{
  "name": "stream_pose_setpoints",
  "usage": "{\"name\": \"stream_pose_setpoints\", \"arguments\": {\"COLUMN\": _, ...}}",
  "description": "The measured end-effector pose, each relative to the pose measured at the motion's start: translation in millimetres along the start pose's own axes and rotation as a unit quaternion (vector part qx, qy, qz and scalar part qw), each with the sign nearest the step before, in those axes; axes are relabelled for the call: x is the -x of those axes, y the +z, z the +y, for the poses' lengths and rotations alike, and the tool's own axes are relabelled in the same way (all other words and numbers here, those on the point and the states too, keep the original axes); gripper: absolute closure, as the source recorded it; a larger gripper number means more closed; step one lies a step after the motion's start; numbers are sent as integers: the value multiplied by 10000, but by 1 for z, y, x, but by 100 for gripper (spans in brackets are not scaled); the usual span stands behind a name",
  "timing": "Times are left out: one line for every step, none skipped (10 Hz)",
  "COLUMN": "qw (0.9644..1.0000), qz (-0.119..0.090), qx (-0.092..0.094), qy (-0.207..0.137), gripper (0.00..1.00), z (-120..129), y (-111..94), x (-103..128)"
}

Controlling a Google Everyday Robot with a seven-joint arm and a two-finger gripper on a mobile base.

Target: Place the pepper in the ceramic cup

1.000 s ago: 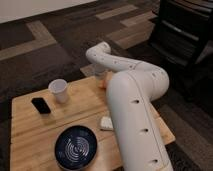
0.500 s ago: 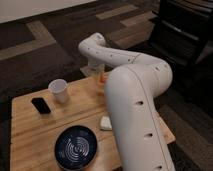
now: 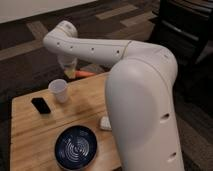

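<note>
1. My white arm runs from its bulky near segment up and across the light wooden table. It bends at the far elbow and then drops.
2. My gripper hangs at the table's far edge, above and just behind the small plain white ceramic cup.
3. The gripper is clenched on the small slim orange-red pepper. The pepper juts out sideways, away from the cup, in the air and not in the cup.

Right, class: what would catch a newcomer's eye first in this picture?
The huge white robot arm fills the right half, reaching left over the wooden table. Its hand hangs just behind the white ceramic cup, with the orange pepper right beside the hand. A dark blue bowl sits at the table's near edge.
</note>
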Motion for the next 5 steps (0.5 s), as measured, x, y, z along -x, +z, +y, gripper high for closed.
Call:
{"name": "stream_pose_setpoints", "arguments": {"qw": 9992, "qz": -304, "qx": 26, "qy": -275, "gripper": 100, "z": 7, "y": -9, "x": 29}}
{"name": "stream_pose_setpoints", "arguments": {"qw": 9976, "qz": -529, "qx": 75, "qy": -443, "gripper": 100, "z": 12, "y": -14, "x": 46}}
{"name": "stream_pose_setpoints", "arguments": {"qw": 9948, "qz": -793, "qx": 164, "qy": -611, "gripper": 100, "z": 19, "y": -19, "x": 63}}
{"name": "stream_pose_setpoints", "arguments": {"qw": 9906, "qz": -1074, "qx": 277, "qy": -806, "gripper": 100, "z": 26, "y": -20, "x": 82}}
{"name": "stream_pose_setpoints", "arguments": {"qw": 9871, "qz": -1267, "qx": 388, "qy": -898, "gripper": 100, "z": 31, "y": -19, "x": 92}}
